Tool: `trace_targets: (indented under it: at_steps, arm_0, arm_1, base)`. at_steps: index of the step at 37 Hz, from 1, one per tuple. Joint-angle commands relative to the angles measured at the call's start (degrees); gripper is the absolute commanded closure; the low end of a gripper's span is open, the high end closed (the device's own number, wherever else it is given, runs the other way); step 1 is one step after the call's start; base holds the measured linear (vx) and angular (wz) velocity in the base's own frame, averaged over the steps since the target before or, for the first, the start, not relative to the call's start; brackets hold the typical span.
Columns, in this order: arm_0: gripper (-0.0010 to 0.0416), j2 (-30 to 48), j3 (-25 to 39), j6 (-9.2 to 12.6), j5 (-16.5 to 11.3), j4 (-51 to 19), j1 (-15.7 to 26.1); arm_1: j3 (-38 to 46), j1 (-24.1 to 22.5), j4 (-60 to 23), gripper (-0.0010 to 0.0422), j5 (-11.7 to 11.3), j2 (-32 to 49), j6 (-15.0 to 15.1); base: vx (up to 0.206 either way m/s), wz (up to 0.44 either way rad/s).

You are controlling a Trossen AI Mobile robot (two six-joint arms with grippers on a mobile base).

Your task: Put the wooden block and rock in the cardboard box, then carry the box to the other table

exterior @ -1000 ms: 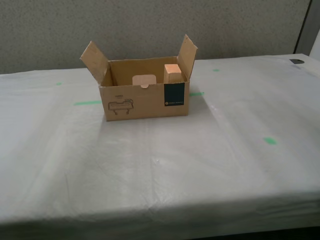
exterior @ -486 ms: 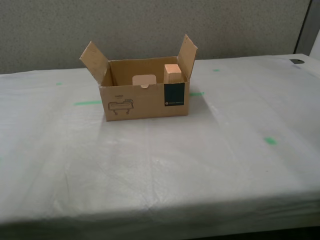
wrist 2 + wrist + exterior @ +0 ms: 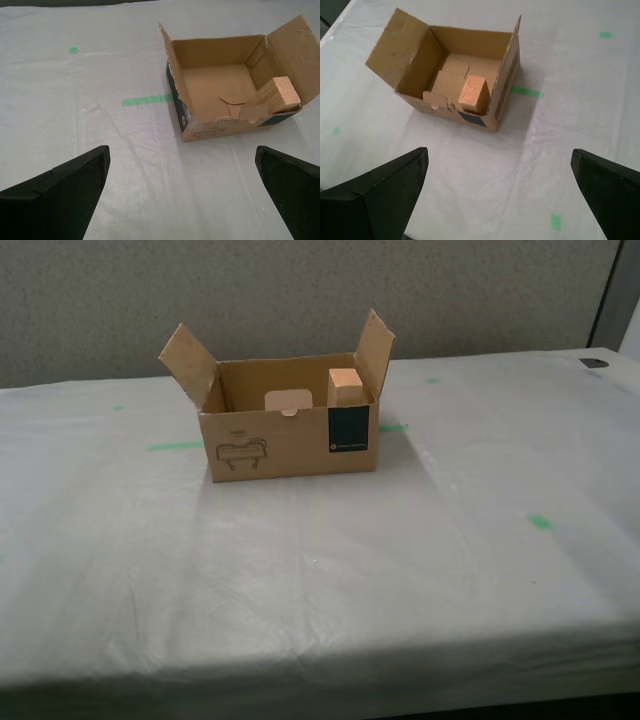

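Box (image 3: 285,440): brown corrugated cardboard, matt; fluting shows along the cut edges in my wrist views. Printed dark teal label (image 3: 349,429), flat finish.

Block (image 3: 474,93): pale tan wood, smooth faces, grain faintly visible on the end facing my first wrist view, no gloss.

Table (image 3: 420,540): covered in a whitish-grey sheet, wrinkled and creased, slight sheen where light falls. Green tape (image 3: 146,100) marks stuck on it, matt.

My second gripper (image 3: 200,195): fingers (image 3: 60,190) black, matt, plastic-looking.

Back wall (image 3: 300,290): grey, speckled, rough-looking.
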Motion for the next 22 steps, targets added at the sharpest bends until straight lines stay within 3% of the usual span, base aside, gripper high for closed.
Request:
trace_targets:
  at_steps: [1, 7, 22]
  arm_0:
    - [0.0007, -1.3, -2.7, 0.2, 0.2, 2.0, 0.0]
    - [0.0007, -2.1, -5.7, 0.1, 0.2, 4.5, 0.0]
    - [0.0007, -2.0, -6.5, 0.1, 0.2, 4.7, 0.0]
  arm_1:
    - [-2.5, 0.0, 1.8, 0.0014, 0.0, -1.9, -0.1]
    - [-4.4, 0.0, 2.7, 0.0014, 0.0, -3.5, 0.2]
    - [-4.4, 0.0, 2.6, 0.0014, 0.0, -3.5, 0.3]
  base:
    - [0.0, 0.0]
    - [0.0, 0.0]
    - [0.0, 0.043]
